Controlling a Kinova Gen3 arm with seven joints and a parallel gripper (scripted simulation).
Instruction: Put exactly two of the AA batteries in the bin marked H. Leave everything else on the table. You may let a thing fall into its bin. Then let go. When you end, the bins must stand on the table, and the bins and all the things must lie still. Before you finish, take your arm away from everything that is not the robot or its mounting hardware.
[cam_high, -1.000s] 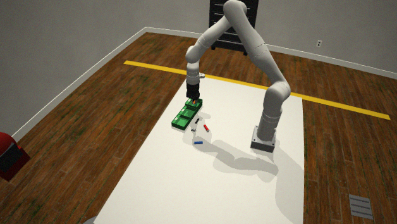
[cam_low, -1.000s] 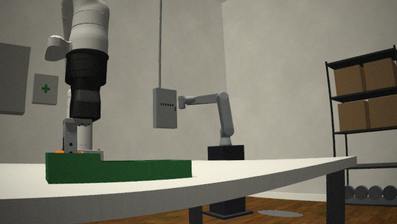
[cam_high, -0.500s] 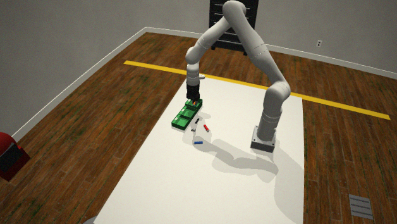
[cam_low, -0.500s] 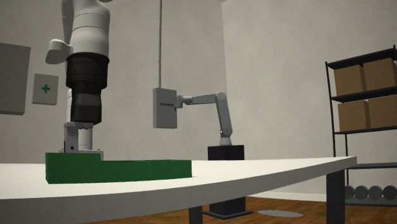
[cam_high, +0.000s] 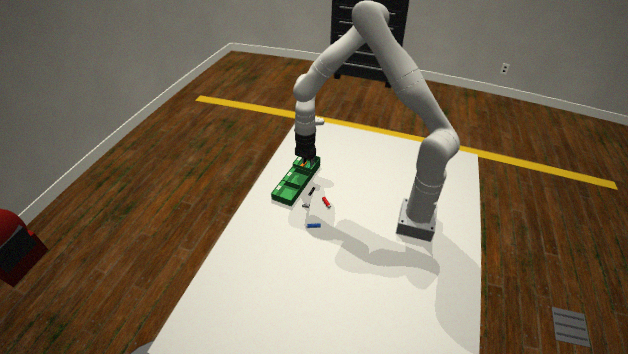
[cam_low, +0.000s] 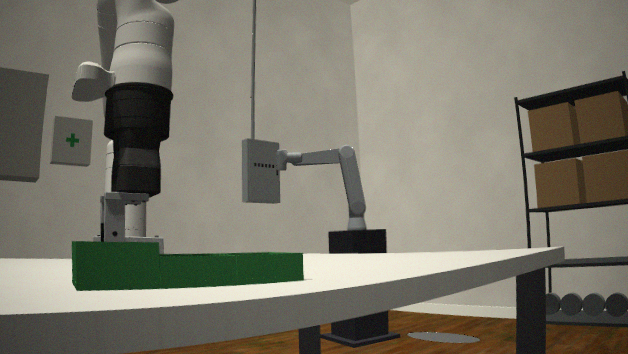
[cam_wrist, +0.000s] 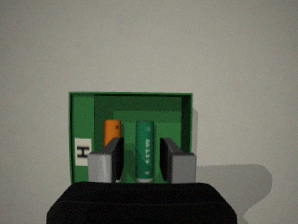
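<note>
Green box-shaped bin H (cam_high: 313, 169) (cam_low: 116, 266) (cam_wrist: 83, 115), flat-walled, on the smooth white table (cam_high: 320, 290) (cam_low: 400, 280); inside, an orange cylinder (cam_wrist: 112, 128) and a glossy green AA battery (cam_wrist: 145, 147), side by side; squared grey metal fingers (cam_high: 308, 160) (cam_low: 129, 245) parted, gripping nothing, low over bin H.

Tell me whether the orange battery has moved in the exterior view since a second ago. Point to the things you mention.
Yes, down: the orange battery (cam_high: 303, 164) (cam_wrist: 112, 129) showed above bin H (cam_high: 317, 169) (cam_low: 116, 266) (cam_wrist: 130, 93); now it doesn't.
</note>
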